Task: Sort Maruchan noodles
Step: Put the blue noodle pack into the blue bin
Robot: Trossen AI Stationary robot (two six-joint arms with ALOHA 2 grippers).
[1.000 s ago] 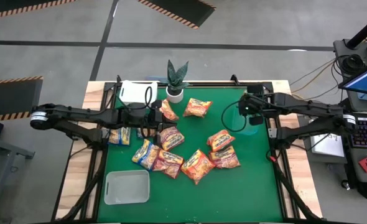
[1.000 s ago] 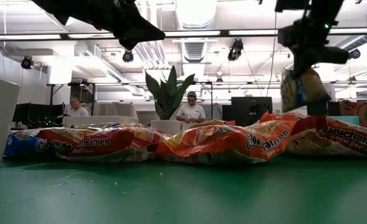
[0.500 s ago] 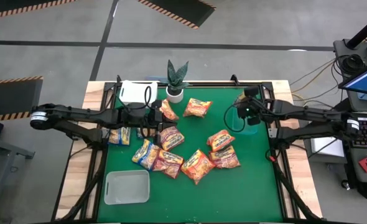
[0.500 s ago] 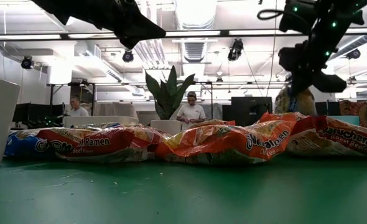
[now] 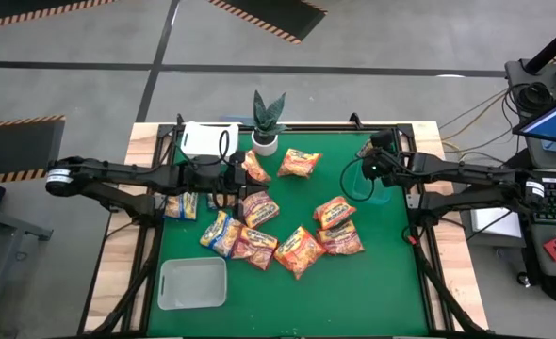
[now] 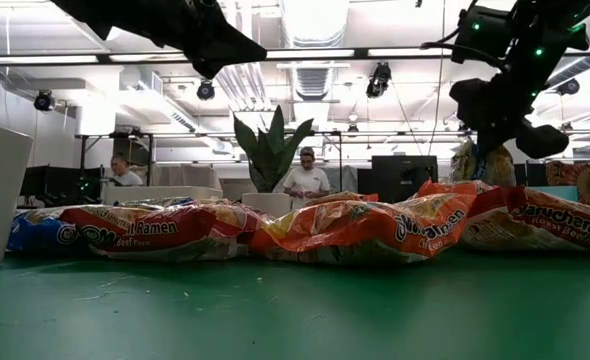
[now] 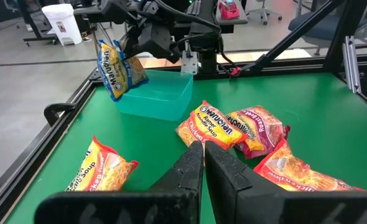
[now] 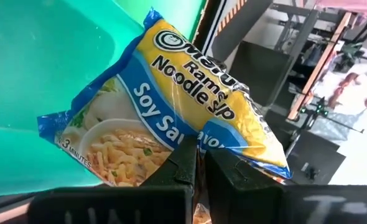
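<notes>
Soy-sauce noodle packet (image 8: pixel 171 118) between right jaws.

**Two dark arms, slim and cabled**

Both arms are black and thin, built of long straight links with rounded joints. The left arm (image 5: pixel 118 173) ends outward in a pale grey cap, and the right arm (image 5: pixel 466 171) has the same. Black cables loop loosely along the right arm's wrist, where small green lights glow. Each gripper has two flat, dark, matte fingers (image 7: pixel 224 177) with squared edges, tapering to narrow tips.
</notes>
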